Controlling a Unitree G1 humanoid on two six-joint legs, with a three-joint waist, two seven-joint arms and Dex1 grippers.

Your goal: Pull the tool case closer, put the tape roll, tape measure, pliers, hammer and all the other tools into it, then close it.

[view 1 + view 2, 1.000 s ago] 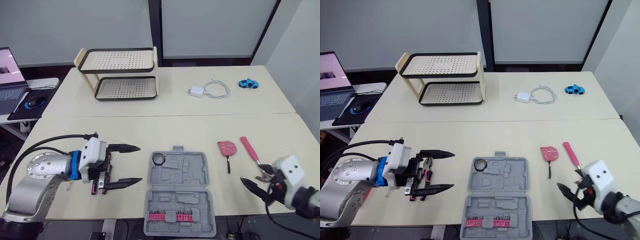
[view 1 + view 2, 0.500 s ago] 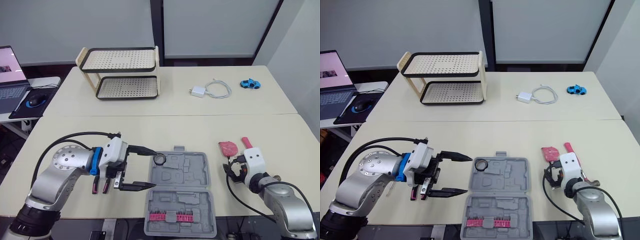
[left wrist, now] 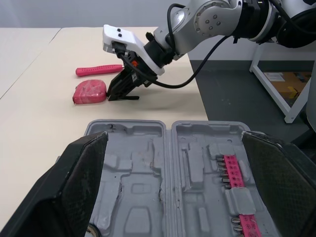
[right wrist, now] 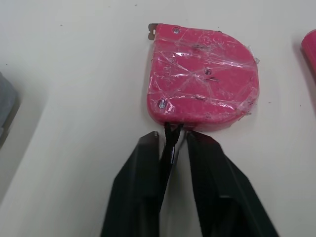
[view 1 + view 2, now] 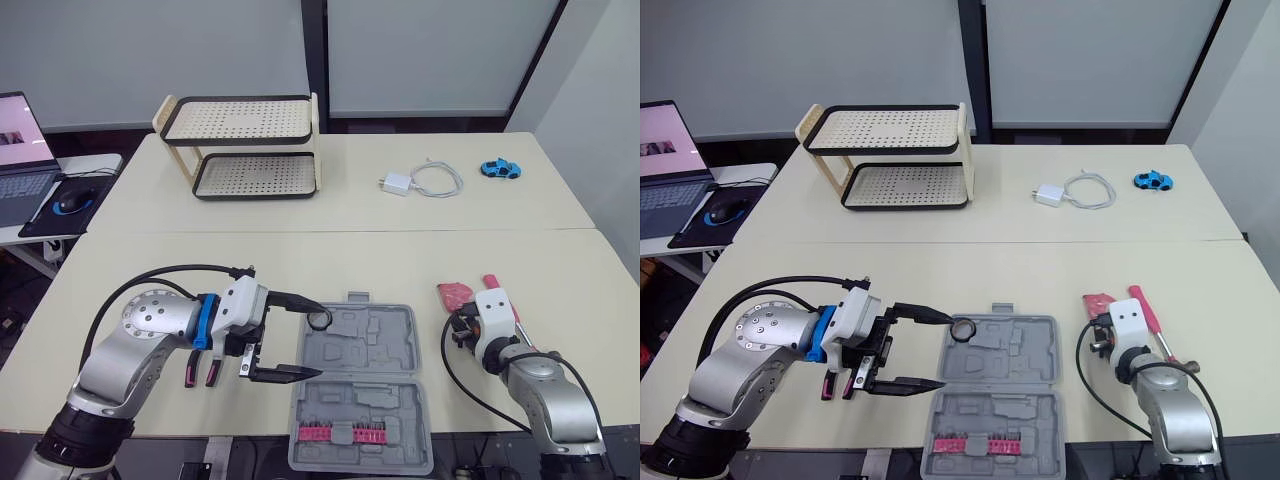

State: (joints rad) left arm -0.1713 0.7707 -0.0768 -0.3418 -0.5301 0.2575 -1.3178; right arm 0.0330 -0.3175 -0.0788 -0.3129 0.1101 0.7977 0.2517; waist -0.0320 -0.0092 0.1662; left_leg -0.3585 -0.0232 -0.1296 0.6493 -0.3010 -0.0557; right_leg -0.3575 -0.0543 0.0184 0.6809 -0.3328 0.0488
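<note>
Tape measure just beyond right claw; strap between fingers.

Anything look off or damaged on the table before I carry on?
Yes: the tape measure is wrapped in crinkled clear film, as if patched up. The right gripper is closing on its thin black strap, not its body, so it may dangle when lifted. Nothing else stands out.

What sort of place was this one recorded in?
Probably an office or lab workroom: pale tables pushed together, a laptop and mouse on a side desk, and staged props like the tool case.
</note>
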